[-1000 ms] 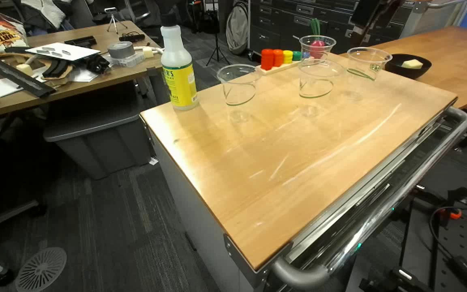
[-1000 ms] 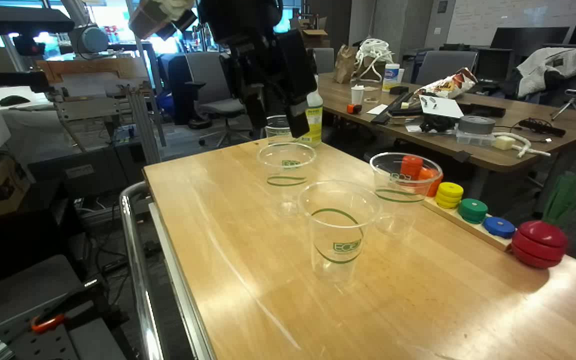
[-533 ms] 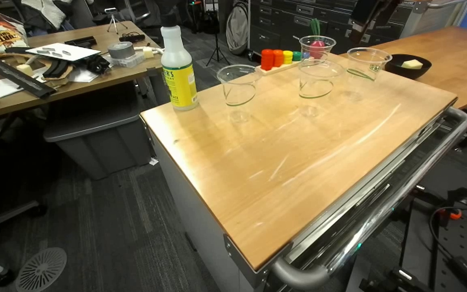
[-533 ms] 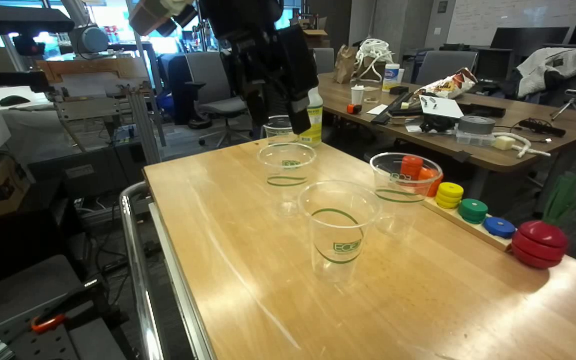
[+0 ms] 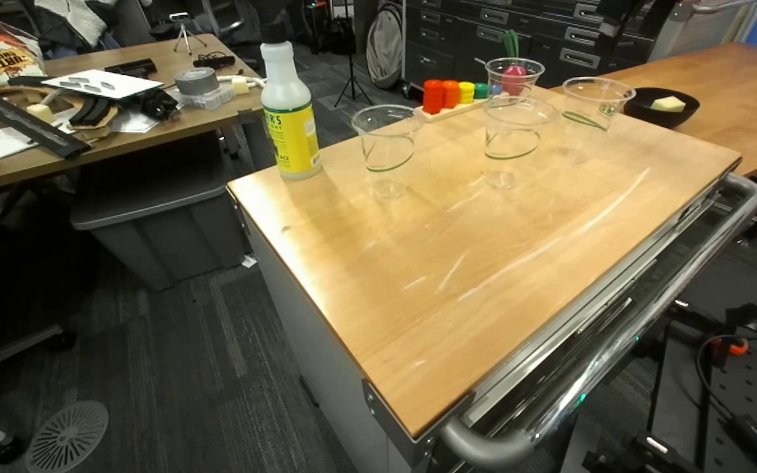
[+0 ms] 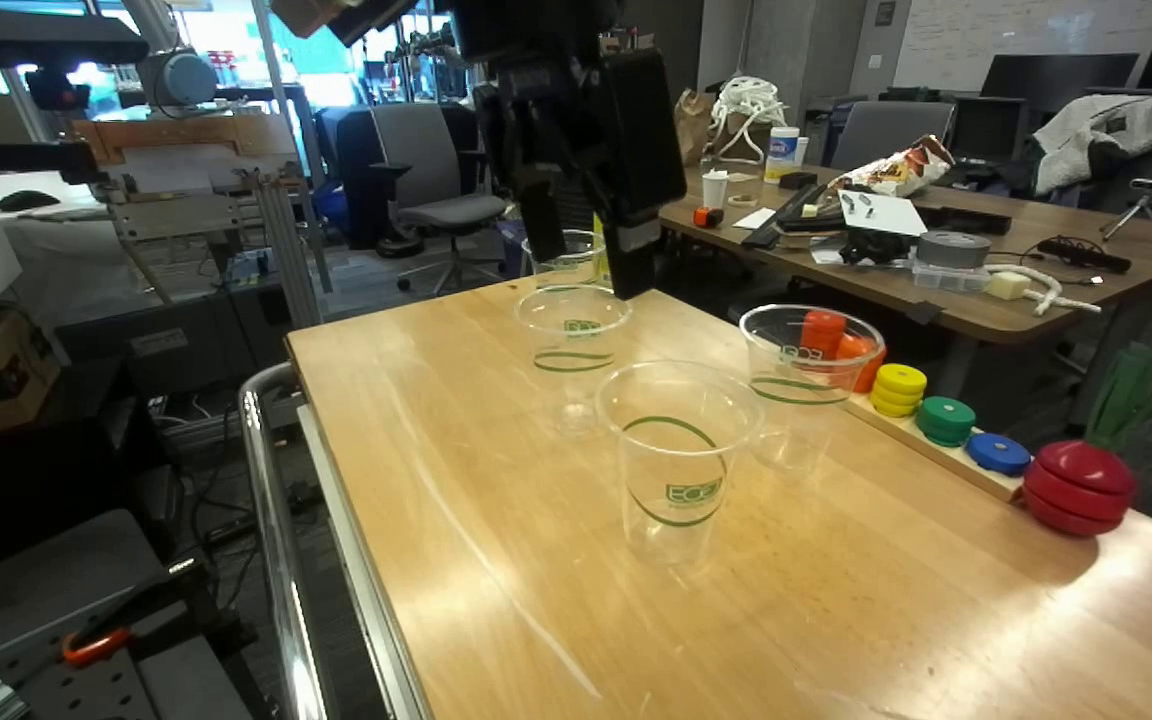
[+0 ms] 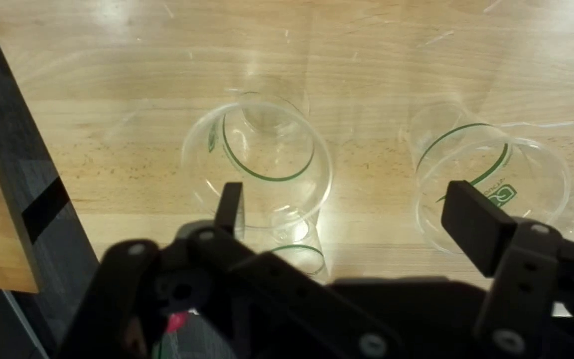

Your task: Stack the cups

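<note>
"Above the wooden cart top (image 5: 457, 223), what is entered for the gripper (image 7: 352, 212)?"

"One unit, black; its two fingers (image 7: 474, 227) spread wide apart; suspended clear of the cart top in both exterior views."

"And beneath it?"

"Four clear plastic cups (image 6: 576, 345), green-ringed, upright, each standing singly on the cart top; cup one (image 7: 262, 149), below the gripper, its rim crossed by the finger at the left of the wrist view; cup two (image 6: 806, 385), apart from cup one, seen in the wrist view between the fingers, partly overlapped by cup one's rim; cup three (image 7: 503, 174), below the gripper, crossed by the finger at the right of the wrist view; cup four (image 5: 388, 141), farthest of the four from the gripper in an exterior view."

"Further out from the gripper?"

"Row of coloured discs (image 6: 946, 422), red through blue, below and to the right of the gripper in an exterior view; red bulb with green leaves (image 6: 1079, 487), just beyond the blue end, farther from the gripper; bottle (image 5: 293, 135), white, yellow-labelled, below and to the left of the gripper in an exterior view, near cup four; black bowl (image 5: 654, 119), below and to the right of the gripper in an exterior view, containing a pale wedge (image 5: 667, 104)."

"Outermost?"

"Brown table (image 5: 171, 62), cluttered, well off to the left of the gripper in an exterior view."
</note>
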Robot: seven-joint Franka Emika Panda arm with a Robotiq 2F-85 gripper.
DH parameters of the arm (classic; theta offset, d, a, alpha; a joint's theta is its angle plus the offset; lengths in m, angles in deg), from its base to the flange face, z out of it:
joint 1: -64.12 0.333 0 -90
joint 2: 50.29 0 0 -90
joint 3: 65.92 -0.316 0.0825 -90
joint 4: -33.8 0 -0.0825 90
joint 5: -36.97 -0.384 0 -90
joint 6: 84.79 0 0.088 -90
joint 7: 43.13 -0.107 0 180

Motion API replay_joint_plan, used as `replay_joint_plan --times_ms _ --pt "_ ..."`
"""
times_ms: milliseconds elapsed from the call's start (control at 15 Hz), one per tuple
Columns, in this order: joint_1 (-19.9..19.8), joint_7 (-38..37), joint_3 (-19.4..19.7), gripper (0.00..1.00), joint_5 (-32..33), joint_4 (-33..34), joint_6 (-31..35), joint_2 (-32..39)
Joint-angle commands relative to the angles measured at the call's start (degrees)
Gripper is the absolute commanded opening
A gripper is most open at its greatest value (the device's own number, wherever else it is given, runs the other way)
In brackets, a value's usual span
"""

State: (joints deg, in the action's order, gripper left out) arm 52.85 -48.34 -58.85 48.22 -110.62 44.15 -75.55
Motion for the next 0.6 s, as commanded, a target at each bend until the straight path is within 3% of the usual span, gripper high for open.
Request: replay_joint_plan --times_ms 0,533 --pt "-0.8 3.7 3.6 1.00 -3.4 5.1 -5.7 2.8" --pt "-2.0 3.8 7.1 1.00 -4.1 15.0 -12.6 16.3"
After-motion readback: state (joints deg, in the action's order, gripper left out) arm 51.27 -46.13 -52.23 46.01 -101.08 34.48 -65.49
